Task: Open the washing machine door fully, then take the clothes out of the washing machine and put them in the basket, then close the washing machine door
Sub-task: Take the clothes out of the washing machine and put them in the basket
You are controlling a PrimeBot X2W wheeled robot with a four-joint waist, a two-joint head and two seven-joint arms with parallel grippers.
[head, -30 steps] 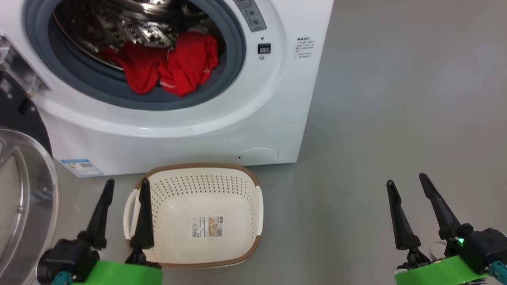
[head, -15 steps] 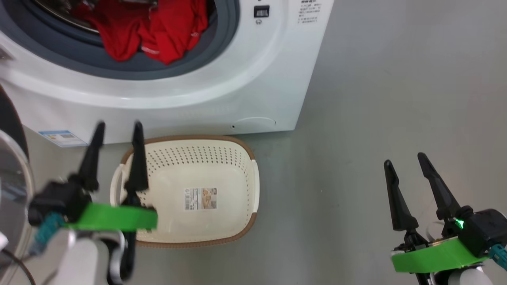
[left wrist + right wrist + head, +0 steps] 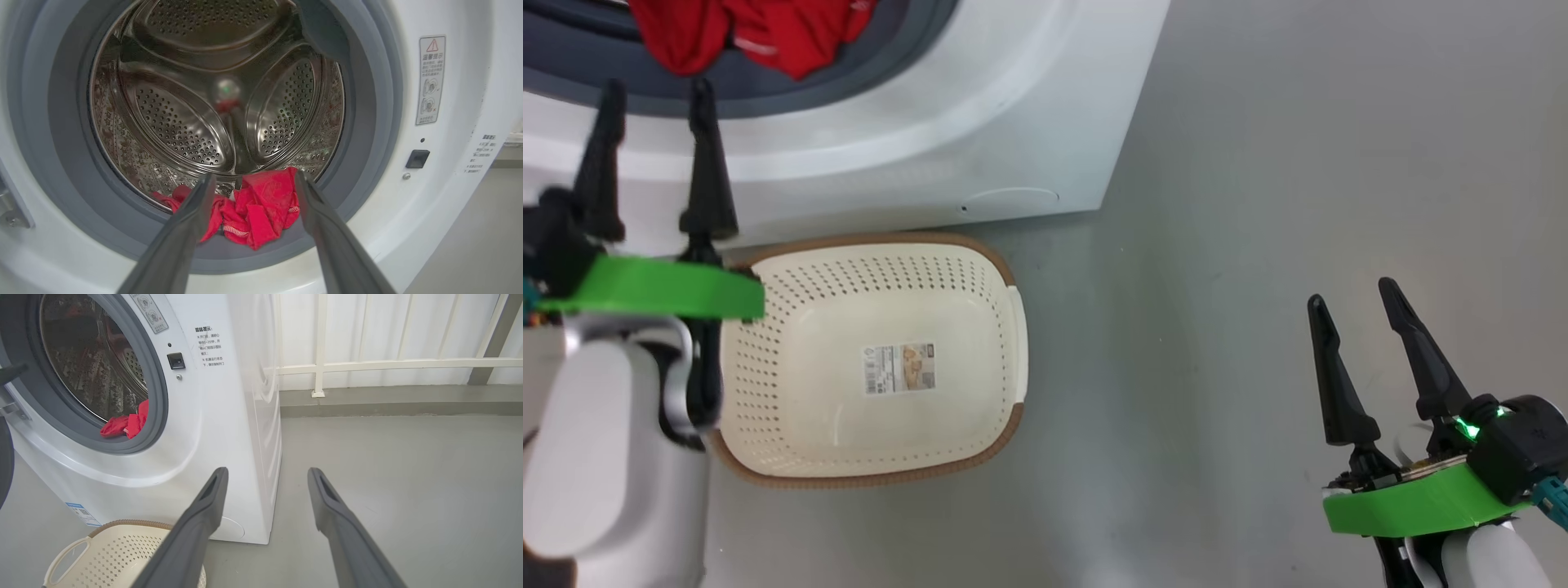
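Note:
The white washing machine [image 3: 890, 147] stands open, its grey rubber ring [image 3: 65, 155] around the steel drum [image 3: 184, 118]. Red clothes [image 3: 261, 204] lie heaped at the drum's front lip, also seen as clothes [image 3: 743, 33] in the head view. My left gripper [image 3: 655, 84] is open, raised before the lower ring; in its wrist view the left gripper [image 3: 254, 176] frames the heap from a short distance. The cream basket [image 3: 1005, 425] sits on the floor before the machine. My right gripper [image 3: 1349, 292] hangs open over bare floor. A black edge of the door [image 3: 5, 465] shows at far left.
Grey floor [image 3: 1298, 163] stretches to the right of the machine. A white railing [image 3: 392, 365] and pale wall panels stand behind it. The door latch socket [image 3: 416, 158] sits on the machine's front, right of the opening.
The head camera has tilted down, sliding the machine and basket up the view. My left gripper has moved from beside the basket to the drum opening. The right gripper has hardly moved.

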